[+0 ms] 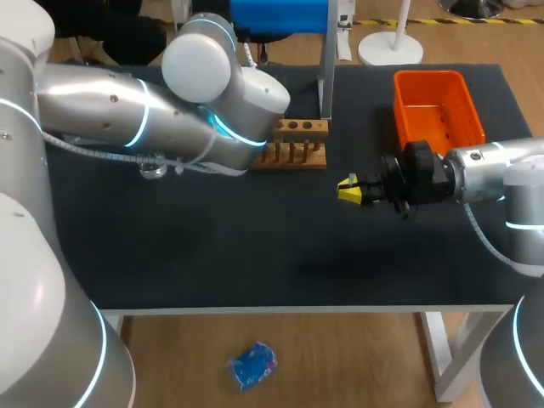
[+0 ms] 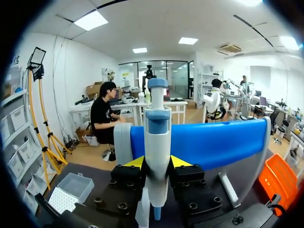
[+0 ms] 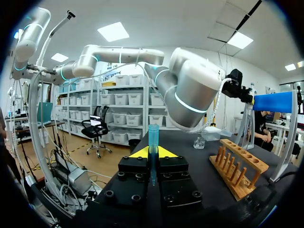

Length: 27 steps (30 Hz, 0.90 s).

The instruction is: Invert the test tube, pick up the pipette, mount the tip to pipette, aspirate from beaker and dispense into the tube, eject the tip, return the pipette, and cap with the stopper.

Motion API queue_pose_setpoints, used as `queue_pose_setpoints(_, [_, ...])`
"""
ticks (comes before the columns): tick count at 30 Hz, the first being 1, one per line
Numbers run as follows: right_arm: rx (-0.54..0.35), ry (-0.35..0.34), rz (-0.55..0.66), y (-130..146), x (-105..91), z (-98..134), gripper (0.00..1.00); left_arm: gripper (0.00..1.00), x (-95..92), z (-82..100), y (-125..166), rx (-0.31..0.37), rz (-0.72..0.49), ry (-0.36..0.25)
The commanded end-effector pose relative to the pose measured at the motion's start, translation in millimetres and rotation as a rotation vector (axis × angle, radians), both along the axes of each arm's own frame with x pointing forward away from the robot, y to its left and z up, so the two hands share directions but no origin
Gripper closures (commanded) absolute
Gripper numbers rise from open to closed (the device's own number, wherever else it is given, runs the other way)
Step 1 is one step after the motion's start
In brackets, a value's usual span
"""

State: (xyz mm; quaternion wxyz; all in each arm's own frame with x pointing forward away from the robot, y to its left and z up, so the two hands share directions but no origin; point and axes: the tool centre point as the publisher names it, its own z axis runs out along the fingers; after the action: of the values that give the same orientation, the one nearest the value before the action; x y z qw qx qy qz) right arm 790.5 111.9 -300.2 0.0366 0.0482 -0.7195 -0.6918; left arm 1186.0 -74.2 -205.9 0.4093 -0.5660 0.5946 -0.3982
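Left fingers (image 2: 135, 163) gripping pipette (image 2: 157, 137), right fingers (image 3: 140, 153) clamping test tube (image 3: 153, 137). Pickup looking done; next, tip mounting, needing nozzle aligned over tip box (image 2: 71, 190).

Left end effector (image 2: 157, 162) clamped; right end effector (image 1: 348, 189) clamped too, horizontal, pointing left

No text, labels or numbers readable in any view — pipette (image 2: 157, 137) body seemingly unmarked
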Motion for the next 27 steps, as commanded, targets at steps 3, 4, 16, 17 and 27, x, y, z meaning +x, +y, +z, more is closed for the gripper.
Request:
queue_pose_setpoints(3, [0.0, -0.001, 0.001, 0, 0.1, 0, 1.0, 1.0, 3.3, 13.3, 0, 0.009, 0.0, -0.002])
queue_pose_setpoints(4, [0.0, -0.001, 0.001, 0, 0.1, 0, 1.0, 1.0, 3.9, 15.5, 0, 0.012, 0.001, -0.004])
queue_pose_setpoints(16, [0.0, -0.001, 0.001, 0, 0.1, 0, 1.0, 1.0, 2.1, 28.1, 1, 0.023, 0.012, -0.028])
queue_pose_setpoints(17, [0.0, -0.001, 0.001, 0, 0.1, 0, 1.0, 1.0, 2.1, 28.2, 1, 0.023, 0.012, -0.029])
queue_pose_setpoints(27, [0.0, -0.001, 0.001, 0, 0.1, 0, 1.0, 1.0, -12.0, 34.4, 0, 0.037, -0.019, -0.009])
